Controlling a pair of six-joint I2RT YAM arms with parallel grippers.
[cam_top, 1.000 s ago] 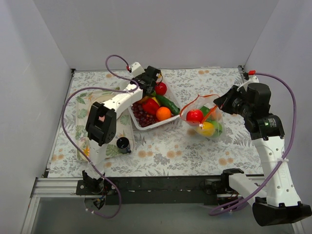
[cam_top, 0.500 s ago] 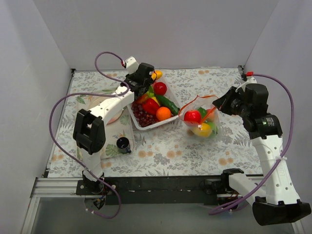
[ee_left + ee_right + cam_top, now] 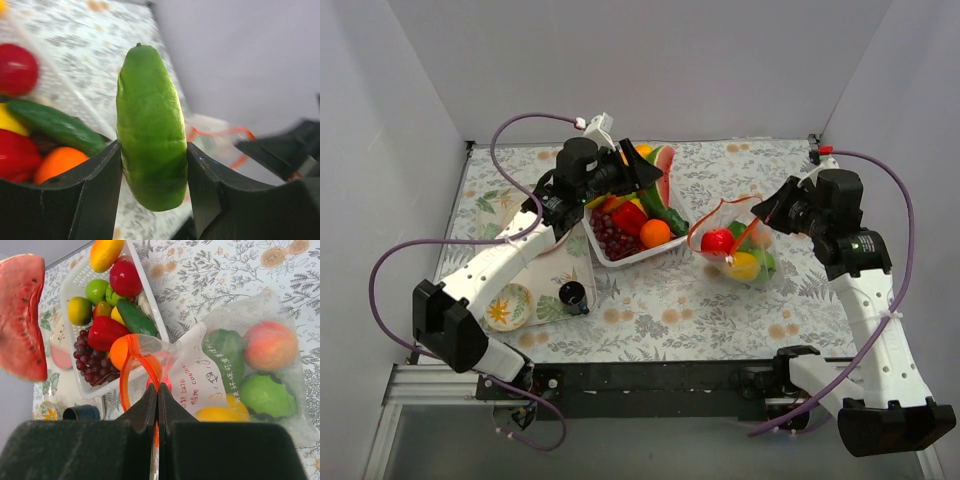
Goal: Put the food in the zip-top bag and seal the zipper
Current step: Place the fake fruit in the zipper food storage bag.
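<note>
My left gripper (image 3: 642, 176) is shut on the watermelon slice (image 3: 665, 168) and holds it in the air over the white tray's (image 3: 620, 258) far right side. The left wrist view shows its green rind (image 3: 150, 120) pinched between both fingers. The slice also shows at the left of the right wrist view (image 3: 22, 325). My right gripper (image 3: 768, 208) is shut on the orange-red zipper (image 3: 125, 370) and holds up the mouth of the clear zip-top bag (image 3: 740, 245). The bag (image 3: 240, 365) holds several toy fruits. More food lies in the tray (image 3: 150, 305).
A dark cup (image 3: 572, 293) and a patterned plate (image 3: 507, 305) stand on the floral cloth at the near left. A cream tray (image 3: 485, 215) lies under my left arm. Grey walls close in the far and side edges.
My left arm has lifted the watermelon slice out of the tray and swung it right, toward the bag, while its elbow dropped to the left. The right gripper has held the bag's mouth nearly still.
</note>
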